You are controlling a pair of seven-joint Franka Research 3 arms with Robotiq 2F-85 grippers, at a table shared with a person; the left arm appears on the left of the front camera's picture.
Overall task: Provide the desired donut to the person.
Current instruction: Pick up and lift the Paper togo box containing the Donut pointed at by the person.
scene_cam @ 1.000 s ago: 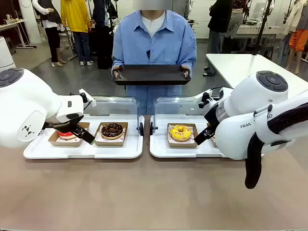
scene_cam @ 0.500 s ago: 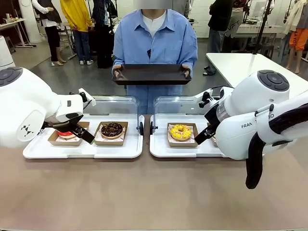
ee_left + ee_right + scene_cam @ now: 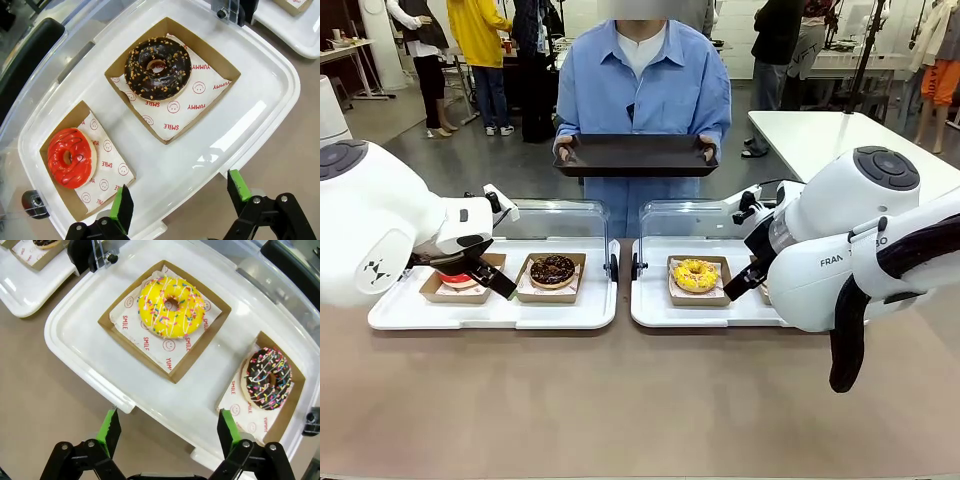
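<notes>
The person (image 3: 642,80) in a light blue shirt stands across the table holding a black tray (image 3: 635,155) with both hands. On the left white tray (image 3: 495,315) sit a red-glazed donut (image 3: 70,157) and a chocolate nut donut (image 3: 157,67), each in a brown paper box. The right white tray (image 3: 80,347) holds a yellow sprinkled donut (image 3: 170,305) and a chocolate sprinkled donut (image 3: 268,378). My left gripper (image 3: 180,197) hovers open above the left tray's near edge. My right gripper (image 3: 167,432) hovers open above the right tray's near edge. Nothing sits between either pair of fingers.
Clear hinged lids (image 3: 555,220) stand raised behind both white trays. The brown tabletop (image 3: 620,400) lies bare in front of them. A white table (image 3: 840,135) stands at the back right, with other people farther off.
</notes>
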